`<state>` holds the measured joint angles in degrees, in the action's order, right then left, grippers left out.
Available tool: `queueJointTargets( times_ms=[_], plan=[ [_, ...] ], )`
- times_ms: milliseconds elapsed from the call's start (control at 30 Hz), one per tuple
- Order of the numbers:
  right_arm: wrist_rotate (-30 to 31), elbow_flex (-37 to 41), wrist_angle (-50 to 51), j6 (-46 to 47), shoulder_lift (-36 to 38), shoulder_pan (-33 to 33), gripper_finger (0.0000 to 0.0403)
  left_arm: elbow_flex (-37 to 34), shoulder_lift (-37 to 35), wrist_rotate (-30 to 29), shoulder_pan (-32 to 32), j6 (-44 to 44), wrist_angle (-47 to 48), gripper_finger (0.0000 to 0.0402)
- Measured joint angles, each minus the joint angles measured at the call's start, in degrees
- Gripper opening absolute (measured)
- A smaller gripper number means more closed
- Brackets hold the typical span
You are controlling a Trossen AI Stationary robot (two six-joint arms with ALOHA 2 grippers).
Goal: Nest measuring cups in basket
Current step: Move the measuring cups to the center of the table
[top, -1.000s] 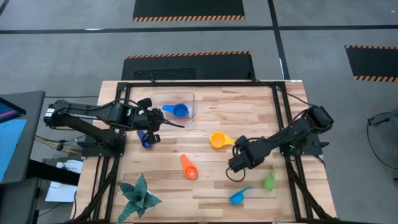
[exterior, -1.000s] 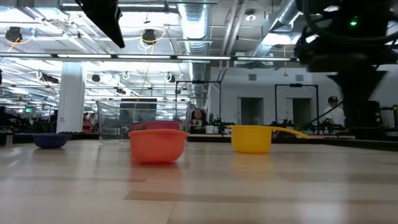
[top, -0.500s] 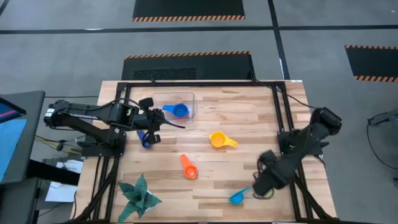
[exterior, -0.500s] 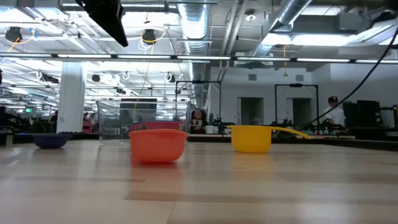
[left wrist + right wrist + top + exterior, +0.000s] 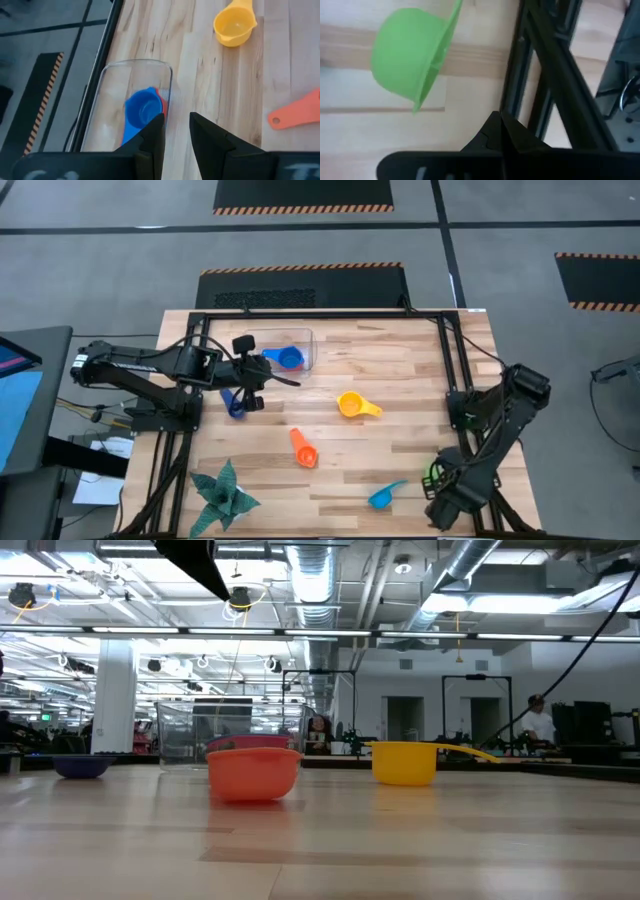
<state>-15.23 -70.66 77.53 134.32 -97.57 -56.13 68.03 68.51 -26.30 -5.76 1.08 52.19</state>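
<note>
the left gripper (image 5: 252,372) is hanging just beside the basket (image 5: 300,336), fingers a little apart and grasping nothing. a blue cup (image 5: 289,359) is lying in the basket over a red one (image 5: 161,95). the orange cup (image 5: 304,452) and yellow cup (image 5: 349,404) are lying mid-table. the right gripper (image 5: 447,505) is sitting clenched and empty beside the green cup (image 5: 412,57), near the table's corner.

The right gripper (image 5: 447,508) has swung from mid-table, near the yellow cup (image 5: 349,404), out to the table's near right corner, past the green cup (image 5: 434,473). The left gripper (image 5: 252,372) has shifted slightly nearer the basket (image 5: 306,338), rising a little at the low view's top.
</note>
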Motion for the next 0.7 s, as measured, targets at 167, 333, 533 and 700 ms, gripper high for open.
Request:
queueJointTargets(
  times_ms=[167, 333, 533, 700],
  plan=[
    [0.39, 0.56, -1.72, -0.66, -4.54, 1.64, 0.0004, 0.0, 0.0, 0.03, 0.0, 0.36, 0.12, 0.008],
    [5.3, 0.54, -0.55, -1.27, -7.57, 4.8, 0.0003, 0.0, 0.0, 0.11, 0.0, -0.49, 0.12, 0.008],
    [16.59, 0.4, -1.91, -6.78, -8.28, 12.5, 0.0005, 0.0, 0.0, 0.13, 0.0, -0.95, -0.91, 0.008],
    [21.22, -4.23, 0.9, -14.91, -6.27, 16.34, 0.0004, 0.0, 0.0, 0.15, 0.0, -0.62, -0.83, 0.008]
  ],
)
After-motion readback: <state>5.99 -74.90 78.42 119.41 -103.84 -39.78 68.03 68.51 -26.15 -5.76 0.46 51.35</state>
